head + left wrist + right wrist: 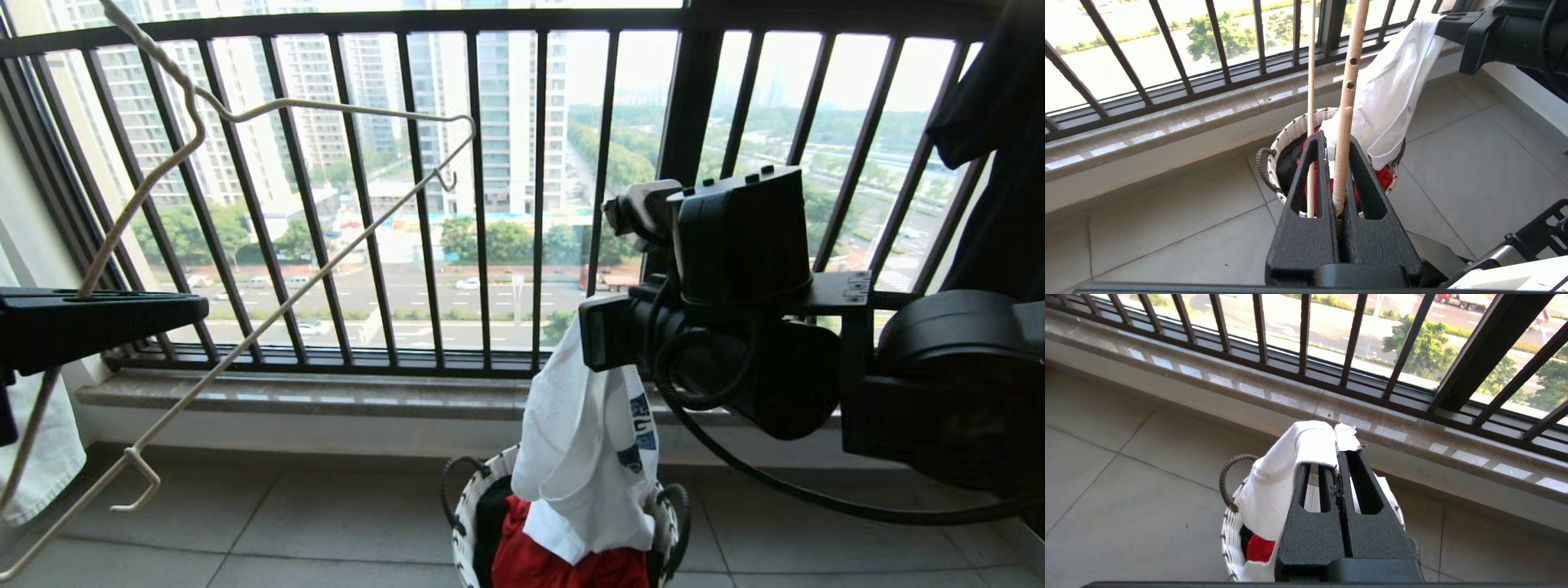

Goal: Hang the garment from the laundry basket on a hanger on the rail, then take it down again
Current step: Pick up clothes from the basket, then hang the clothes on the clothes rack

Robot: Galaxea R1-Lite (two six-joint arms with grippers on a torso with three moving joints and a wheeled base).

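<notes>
Garment (584,441) hangs lifted above the laundry basket (467,506) in our clamped right gripper (1337,467); left gripper (1336,179) pinches the hanger (269,245) (dressing, hanging, removal remain)

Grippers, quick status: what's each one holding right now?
Left gripper: shut on the hanger.
Right gripper: shut on the white T-shirt, lifting it above the laundry basket.

The right end effector (589,333) pinches the white T-shirt (584,441), which hangs down into the basket (467,506) on the tiled floor (326,523). At far left, the left end effector (106,314) grips the wire hanger (269,245), tilted before the window railing (482,163).
</notes>
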